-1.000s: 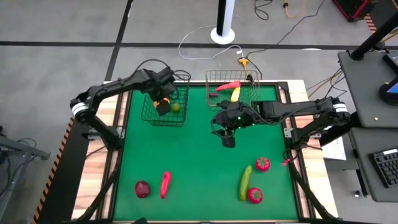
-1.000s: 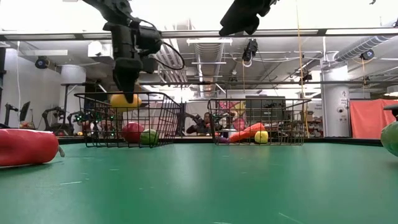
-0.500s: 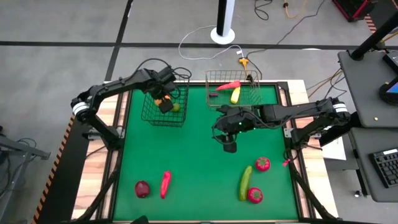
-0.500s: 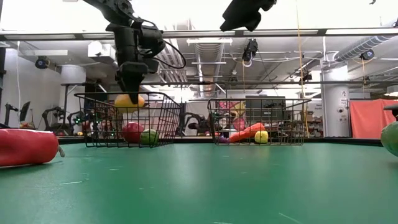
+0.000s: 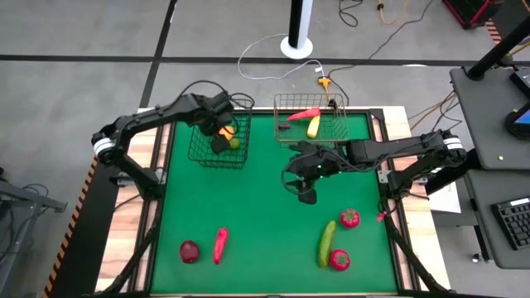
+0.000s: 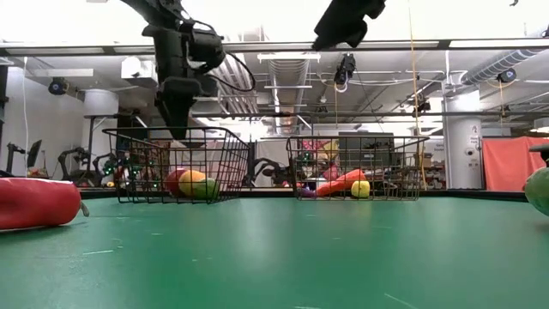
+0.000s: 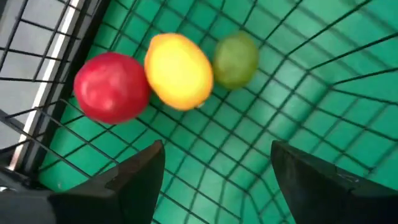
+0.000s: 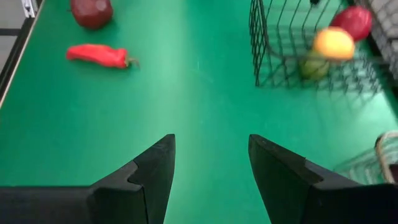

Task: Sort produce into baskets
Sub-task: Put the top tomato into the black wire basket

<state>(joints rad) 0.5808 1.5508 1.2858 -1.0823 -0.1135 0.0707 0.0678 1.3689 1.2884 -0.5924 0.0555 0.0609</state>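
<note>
1. High view: the left gripper (image 5: 219,142) hangs over the black basket (image 5: 199,153), fingers apart and empty. The right gripper (image 5: 305,195) hovers mid-table, fingers apart. The silver basket (image 5: 286,106) holds a red pepper (image 5: 304,114). A cucumber (image 5: 327,242) lies near the front edge.
2. Low view: a yellow fruit (image 6: 191,182) rests in the black basket beside a red fruit (image 6: 175,180).
3. Left wrist view: yellow fruit touches red fruit; a green fruit (image 7: 236,60) sits just beside.
4. Right wrist view: a chili (image 8: 98,55) lies on the green table (image 8: 199,106).
</note>
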